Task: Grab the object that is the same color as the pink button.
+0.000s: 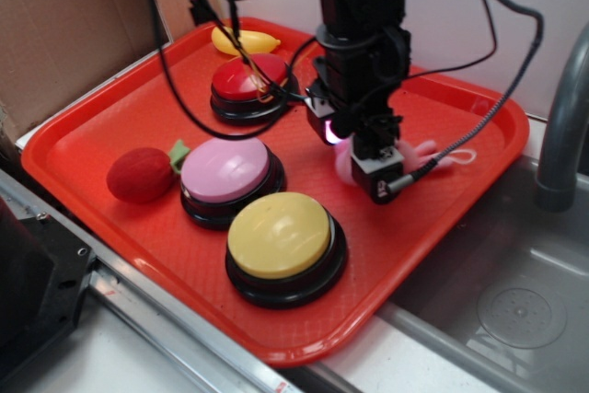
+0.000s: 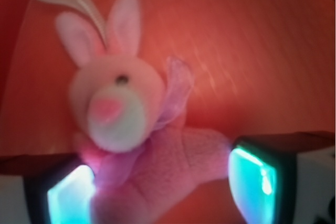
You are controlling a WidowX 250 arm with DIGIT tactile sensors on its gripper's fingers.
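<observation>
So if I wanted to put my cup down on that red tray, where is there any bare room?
Bare patches on the tray: the left corner, between the strawberry and red button, and the right side beyond the gripper and pink bunny. It is crowded where the pink button and yellow button nearly touch.

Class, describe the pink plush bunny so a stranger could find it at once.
Start at the red tray; on its right side, away from the three dome buttons, the gripper hangs over the pink plush bunny. Unlike the red plush strawberry opposite, it has long ears, a white muzzle and a lilac bow.
</observation>
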